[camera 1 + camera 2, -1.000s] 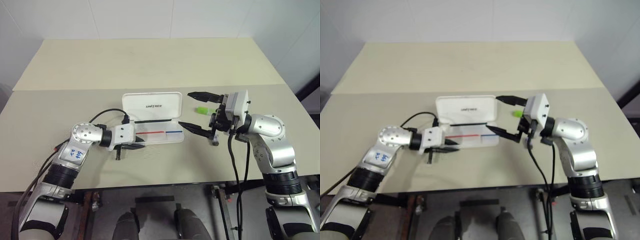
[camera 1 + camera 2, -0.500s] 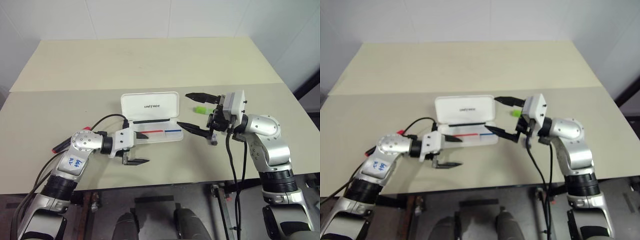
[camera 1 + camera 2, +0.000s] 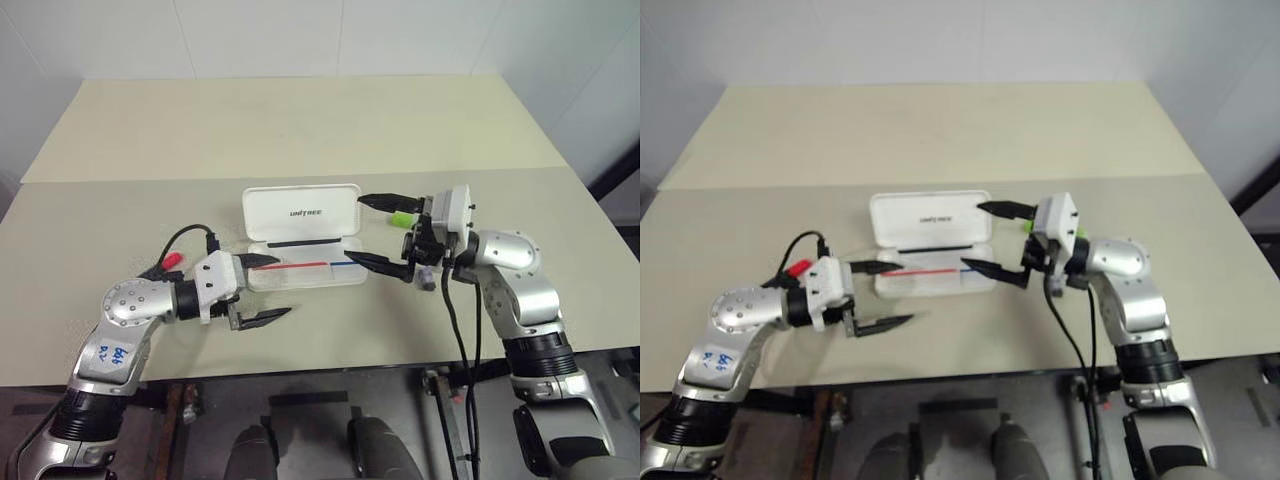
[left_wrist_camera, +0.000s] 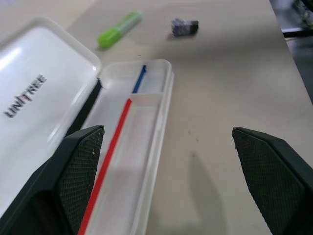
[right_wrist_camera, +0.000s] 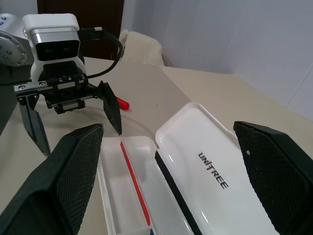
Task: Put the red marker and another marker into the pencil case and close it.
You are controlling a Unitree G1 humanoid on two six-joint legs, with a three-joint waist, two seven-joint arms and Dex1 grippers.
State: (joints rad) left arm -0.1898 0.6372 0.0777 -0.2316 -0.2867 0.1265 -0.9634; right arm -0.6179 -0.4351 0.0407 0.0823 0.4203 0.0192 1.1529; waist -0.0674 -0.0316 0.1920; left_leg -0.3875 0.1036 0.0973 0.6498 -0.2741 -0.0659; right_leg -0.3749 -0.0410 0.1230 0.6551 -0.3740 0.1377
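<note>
- You have the pencil case lying open near the middle of the table, its lid tipped back toward the far side with the lettering facing up, and its tray toward you showing a red stripe and a blue stripe
- In the left wrist view the part of the tray that shows is bare apart from those stripes; a dark strip runs along the hinge line, and you cannot tell from these pictures what it is
- Your left gripper hangs just off the case's left end, on the near side, with its jaws spread wide and nothing between them; one fingertip sits over the tray's left edge, the other over bare table
- Your right gripper is at the case's right end, pointing left, also spread wide and holding nothing; one finger is up by the lid's right corner, the other down by the tray's right corner
- The red marker shows its red end on the table behind your left wrist, well left of the case, partly hidden by the arm and its black cable
- The green highlighter lies on the table just right of the lid, behind the right gripper's fingers
- A small dark stubby object rests on the table near the highlighter, on the case's right side
</note>
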